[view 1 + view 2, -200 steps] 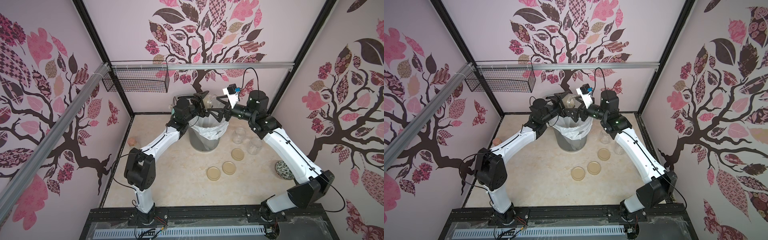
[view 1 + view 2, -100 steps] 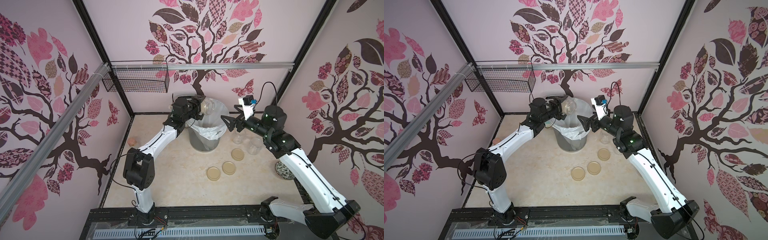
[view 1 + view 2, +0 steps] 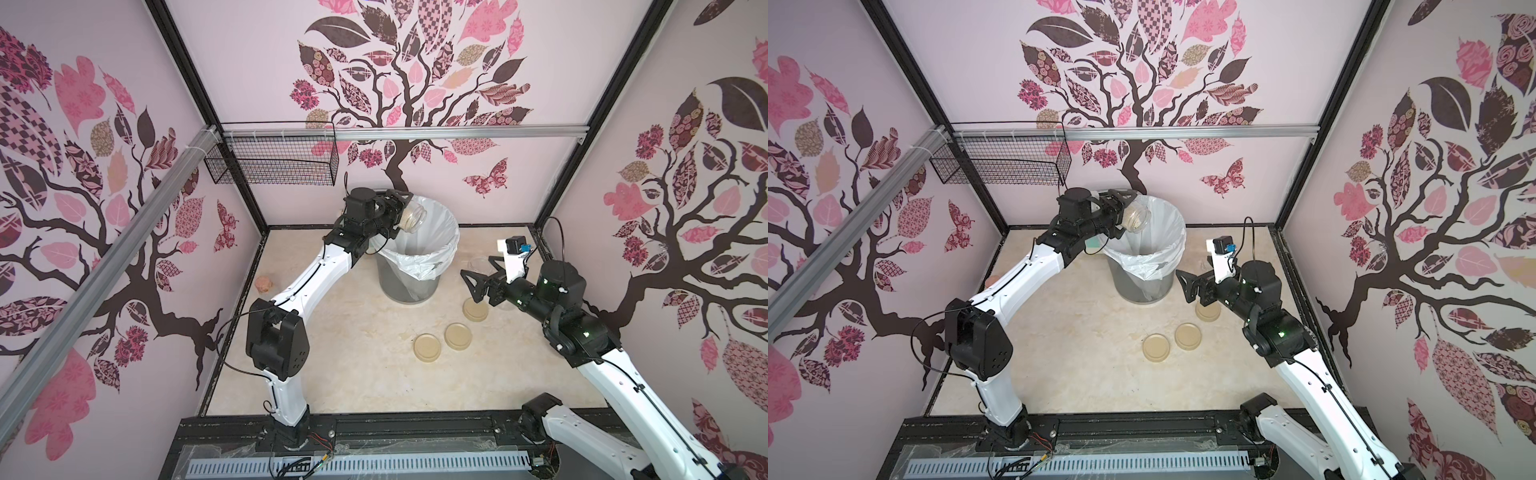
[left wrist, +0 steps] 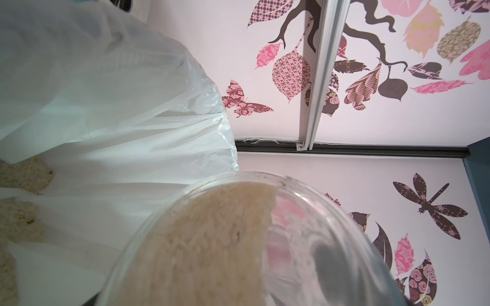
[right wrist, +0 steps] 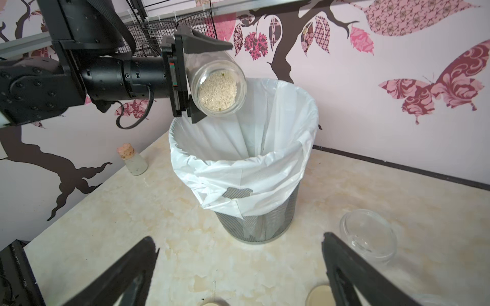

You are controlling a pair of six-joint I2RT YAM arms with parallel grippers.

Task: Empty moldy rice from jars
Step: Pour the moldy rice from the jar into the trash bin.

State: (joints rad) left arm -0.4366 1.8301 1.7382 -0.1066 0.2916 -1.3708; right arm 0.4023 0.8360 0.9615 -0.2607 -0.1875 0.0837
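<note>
While my left hand (image 5: 213,80) clamps the jar (image 5: 209,63), tilted mouth-down over the bin (image 5: 265,225), the rice (image 5: 217,92) sits inside it. My right hand (image 5: 238,267) hangs wide open and empty above the table (image 5: 132,212), well apart from that jar, with an empty jar (image 5: 368,234) near it.

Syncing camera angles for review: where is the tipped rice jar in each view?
In a top view: jar over the bin liner's rim.
In a top view: jar, same place.
Left wrist: jar close up, beside the liner.
Right wrist: jar above the liner.
Shared landmark: the liner.
</note>
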